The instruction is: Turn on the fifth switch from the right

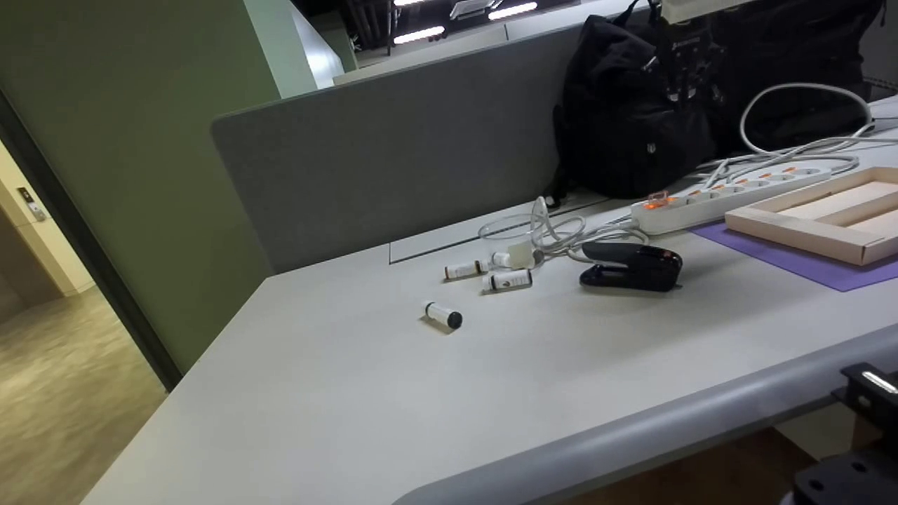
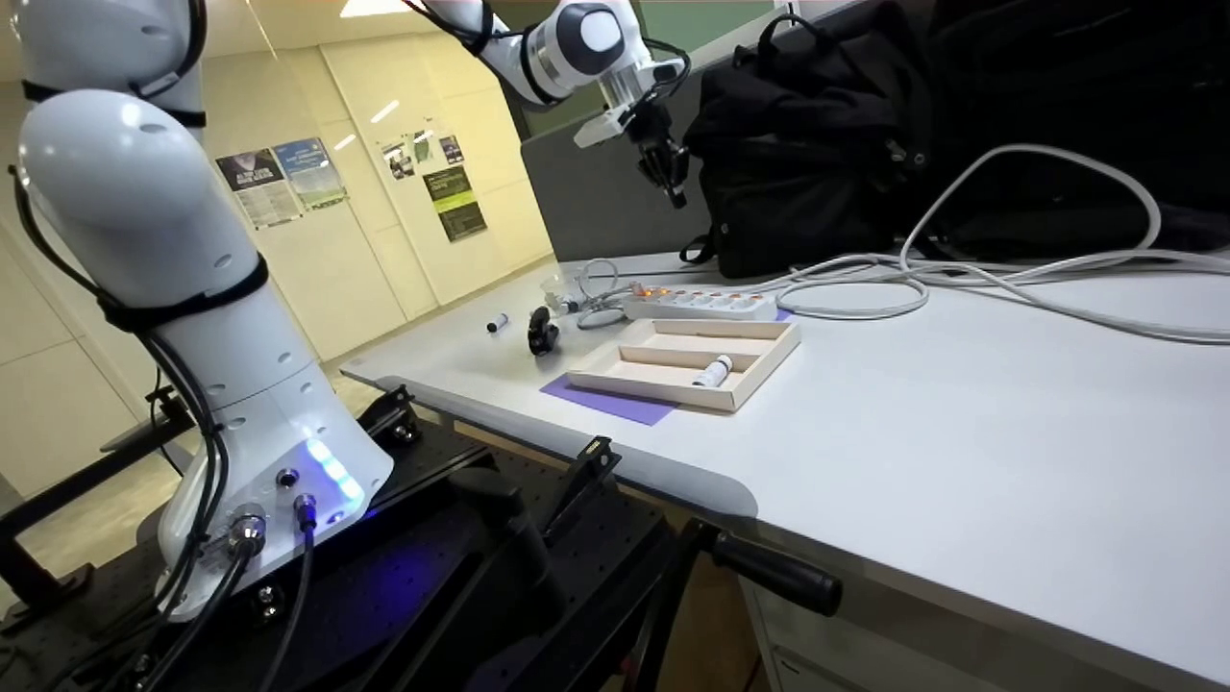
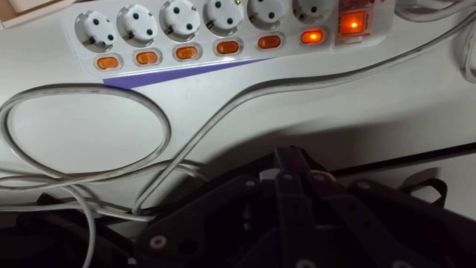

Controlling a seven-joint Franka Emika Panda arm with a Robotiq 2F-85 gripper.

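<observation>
A white power strip (image 3: pixel 207 48) lies across the top of the wrist view. It also shows in both exterior views (image 1: pixel 736 203) (image 2: pixel 701 309). In the wrist view, the large switch (image 3: pixel 352 24) at its right end glows orange. The small switch (image 3: pixel 312 36) beside it is also lit. Several other small orange switches run leftward, among them one at mid-row (image 3: pixel 186 53), and look unlit. My gripper (image 3: pixel 292 158) is shut with its fingertips together and nothing visible between them. It hangs above the table, in front of the backpack (image 2: pixel 673 192), apart from the strip.
Black backpacks (image 1: pixel 624 119) stand behind the strip. Looped white cables (image 2: pixel 1009 279) lie around it. A wooden tray (image 2: pixel 759 375) on a purple sheet (image 2: pixel 615 402) sits beside it, with a small bottle (image 2: pixel 714 372) inside. A black stapler (image 1: pixel 631 268) and several bottles lie nearby.
</observation>
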